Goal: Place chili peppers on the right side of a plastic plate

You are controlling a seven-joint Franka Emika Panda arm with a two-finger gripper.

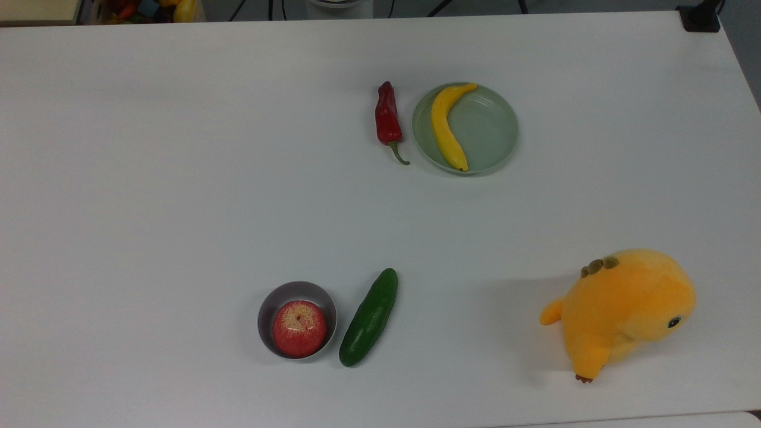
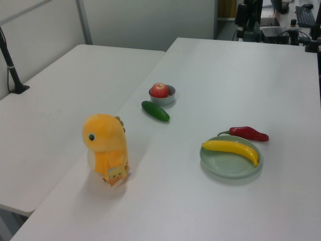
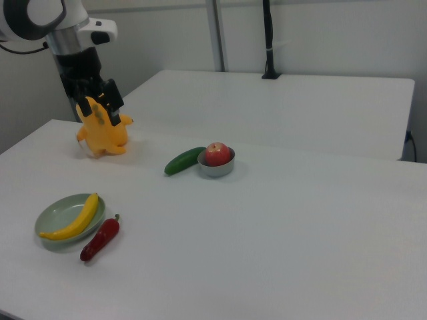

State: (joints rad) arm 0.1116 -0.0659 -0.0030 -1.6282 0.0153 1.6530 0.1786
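Right view: gripper [image 3: 101, 107] raised w/ fingers apart, holding nothing; chili [image 1: 387, 117] beside plate [image 1: 493, 128].

Overhead plus two opposite oblique views

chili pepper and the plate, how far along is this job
Looks done: the chili pepper lies on the table beside the plastic plate, on the top view's left and the right view's right, close to the rim, not on it. A banana lies in the plate. Nothing is in hand: in the right view the pincer sits raised, away from both. Nothing appears left.
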